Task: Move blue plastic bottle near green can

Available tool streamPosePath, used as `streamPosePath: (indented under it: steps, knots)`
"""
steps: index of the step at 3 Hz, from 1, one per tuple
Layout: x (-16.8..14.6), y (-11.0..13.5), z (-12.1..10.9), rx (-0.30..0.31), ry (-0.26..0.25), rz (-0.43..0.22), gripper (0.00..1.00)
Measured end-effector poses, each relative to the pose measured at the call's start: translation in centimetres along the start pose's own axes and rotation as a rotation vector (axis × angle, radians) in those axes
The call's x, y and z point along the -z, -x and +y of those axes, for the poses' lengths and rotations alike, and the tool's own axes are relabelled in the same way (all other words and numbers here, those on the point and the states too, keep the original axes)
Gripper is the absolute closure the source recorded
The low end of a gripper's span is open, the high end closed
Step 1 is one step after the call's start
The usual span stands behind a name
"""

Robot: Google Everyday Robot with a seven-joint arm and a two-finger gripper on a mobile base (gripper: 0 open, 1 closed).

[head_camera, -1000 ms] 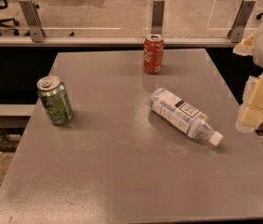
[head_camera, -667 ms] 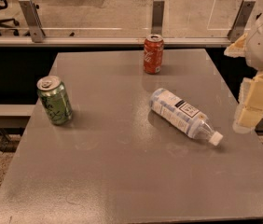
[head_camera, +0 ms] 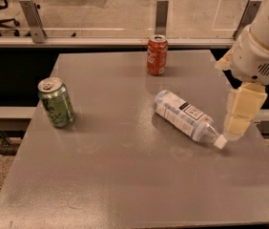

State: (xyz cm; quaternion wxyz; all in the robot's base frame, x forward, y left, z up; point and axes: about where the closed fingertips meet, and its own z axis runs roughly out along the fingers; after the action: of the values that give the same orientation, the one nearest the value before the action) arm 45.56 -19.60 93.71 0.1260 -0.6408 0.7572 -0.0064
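The blue plastic bottle lies on its side right of the middle of the grey table, its white cap pointing to the front right. The green can stands upright near the table's left edge, well apart from the bottle. My gripper hangs at the right side of the table, pale yellow, just above and right of the bottle's cap end. It holds nothing that I can see.
A red cola can stands upright near the table's far edge. A metal rail with glass panels runs behind the table. The arm's white body fills the upper right.
My arm and gripper have moved left, in over the table's right edge toward the bottle's cap end. The bottle and both cans have not moved.
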Motion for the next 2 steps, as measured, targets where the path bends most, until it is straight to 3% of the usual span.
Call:
streamPosePath:
  steps: [2]
  knots:
    - [-4.1, 0.4, 0.1, -0.075, 0.038, 0.044, 0.00]
